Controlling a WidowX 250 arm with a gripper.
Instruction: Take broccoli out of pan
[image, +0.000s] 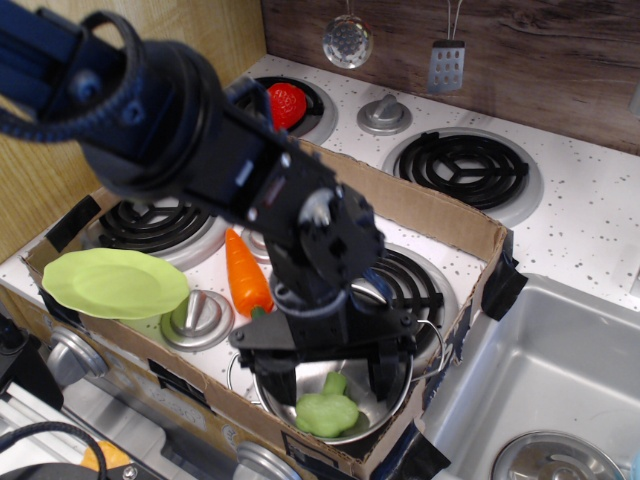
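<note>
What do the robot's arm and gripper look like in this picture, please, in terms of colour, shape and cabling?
The arm is bulky and black with rounded, glossy joint housings; its upper segment at the top left is dark blue. Ribbed black cable conduit loops along it. A small round silver part shows on the wrist housing. The gripper is black too, a flat crossbar ending in two straight dark fingers. No lettering is legible.

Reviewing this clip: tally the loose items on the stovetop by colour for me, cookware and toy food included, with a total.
Green: 2, the broccoli and the lime-green plate
Orange: 1, the carrot
Red: 2, a red toy food piece on the back burner and another inside the cardboard frame
Silver: 1, the pan
Total: 6
</note>
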